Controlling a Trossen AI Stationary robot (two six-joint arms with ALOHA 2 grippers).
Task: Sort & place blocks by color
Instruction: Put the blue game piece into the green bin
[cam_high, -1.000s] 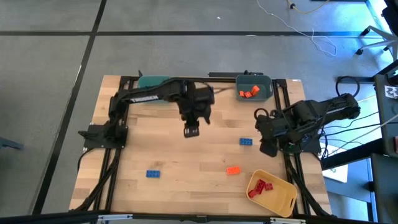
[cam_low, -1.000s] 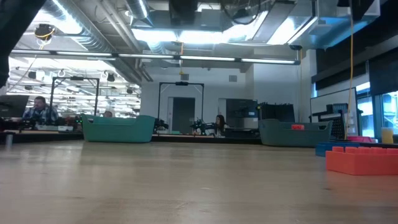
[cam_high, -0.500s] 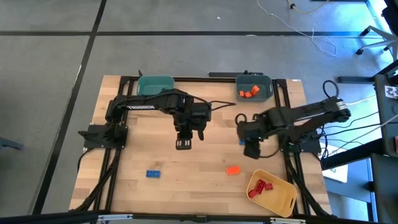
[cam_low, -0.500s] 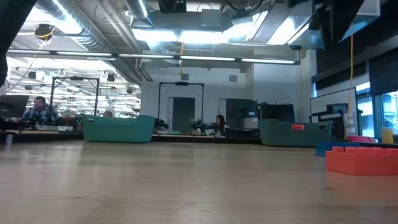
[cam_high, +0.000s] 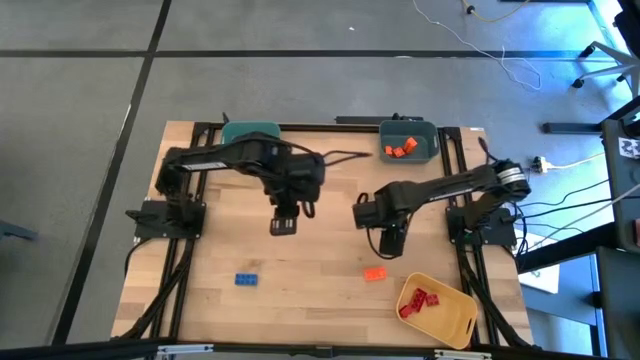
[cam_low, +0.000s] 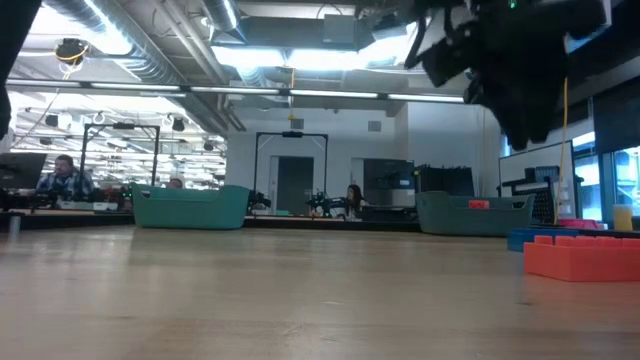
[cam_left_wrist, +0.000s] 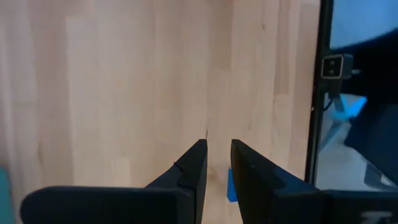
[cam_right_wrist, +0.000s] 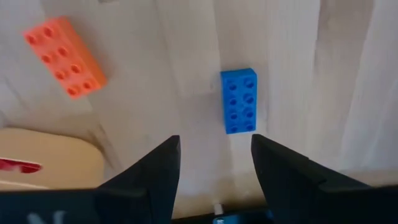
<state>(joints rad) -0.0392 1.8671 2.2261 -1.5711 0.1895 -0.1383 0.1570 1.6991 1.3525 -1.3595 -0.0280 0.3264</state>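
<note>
A: Wood-slat table (cam_high: 330, 290), open lab behind it w/ ppl seated at desks far back. Where are the blocks?

B: Blue block (cam_right_wrist: 239, 101) lies flat on the wood right under the right gripper (cam_right_wrist: 215, 165), studs up, nothing touching it. In the high view the arm covers it. Orange block (cam_high: 374, 273) sits just nearer the front edge, near the yellow bin (cam_high: 437, 310). That bin holds red blocks (cam_high: 417, 302). 2nd blue block (cam_high: 247, 279) is front-left, well apart from the rest. Orange blocks (cam_high: 401, 149) are in the grey-blue bin (cam_high: 408, 140) at the back right; teal bin (cam_high: 250, 131) at the back left, partly under the left arm.

A: Right gripper state?

B: Fingers spread wide, wider than the blue block, holding nothing. Hangs over mid-table (cam_high: 390, 238), right of centre.

A: Left?

B: Left gripper (cam_high: 284, 225) is over the table's middle-left, pointing down. Fingers (cam_left_wrist: 194, 174) nearly together, narrow gap, nothing in between. Blue bit shows past the tips in its wrist cam, can't tell what it is.

A: Low cam?

B: Orange block (cam_low: 585, 256) big at the right edge, a dark arm up top right.
</note>
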